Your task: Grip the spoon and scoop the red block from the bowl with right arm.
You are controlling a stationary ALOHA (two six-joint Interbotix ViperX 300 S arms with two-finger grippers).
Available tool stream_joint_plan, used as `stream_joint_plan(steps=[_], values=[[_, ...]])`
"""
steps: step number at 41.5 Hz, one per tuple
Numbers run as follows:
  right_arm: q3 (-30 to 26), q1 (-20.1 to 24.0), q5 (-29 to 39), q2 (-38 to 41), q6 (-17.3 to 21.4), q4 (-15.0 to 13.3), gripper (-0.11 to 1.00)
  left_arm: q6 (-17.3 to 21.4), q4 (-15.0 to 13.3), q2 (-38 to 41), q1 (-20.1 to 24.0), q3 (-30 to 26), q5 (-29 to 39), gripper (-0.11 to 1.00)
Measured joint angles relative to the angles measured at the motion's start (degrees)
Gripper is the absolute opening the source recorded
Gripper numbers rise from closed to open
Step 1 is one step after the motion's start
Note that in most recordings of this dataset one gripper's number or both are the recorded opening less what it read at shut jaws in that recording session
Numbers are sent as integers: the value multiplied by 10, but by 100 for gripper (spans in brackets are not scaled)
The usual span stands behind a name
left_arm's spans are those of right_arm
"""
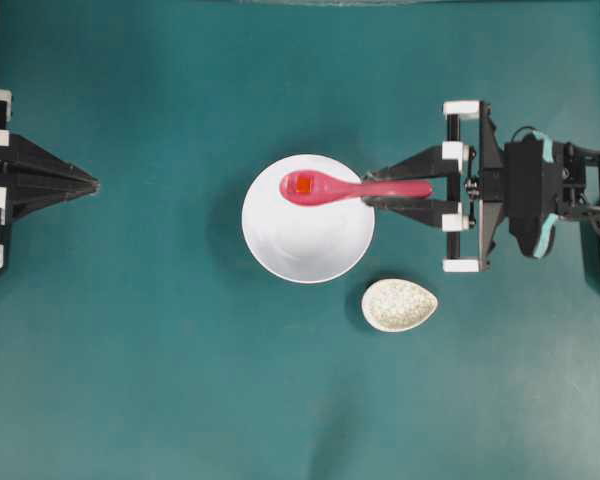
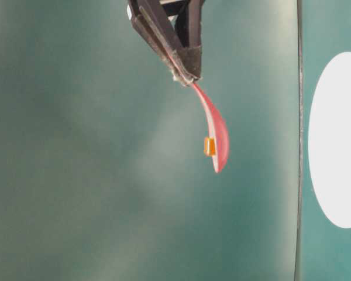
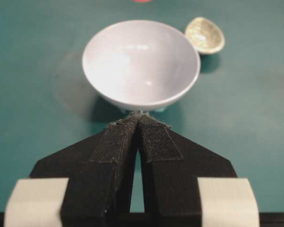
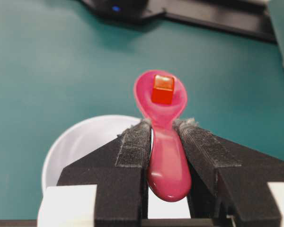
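Teal table [image 1: 130, 380] | right claw [image 1: 372, 194] grips spoon [image 1: 350, 187] | red block [image 1: 304, 185] in scoop | left claw [image 1: 92, 184] closed

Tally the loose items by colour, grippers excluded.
Pink: 1, spoon
Red: 1, block in the spoon's scoop
White: 1, bowl
Speckled grey-white: 1, small dish
Total: 4

Right gripper [image 1: 372, 193] clamped on spoon [image 1: 350, 187] handle, reaching toward 9 o'clock. Left gripper [image 1: 92, 184] closed, parked at 9 o'clock edge.
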Motion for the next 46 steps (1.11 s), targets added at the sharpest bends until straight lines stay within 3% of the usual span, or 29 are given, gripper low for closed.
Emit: stream_joint_plan(steps=[46], values=[[-4, -4, -5, 6, 7, 6, 25, 5, 0, 4, 0, 0, 0, 0]])
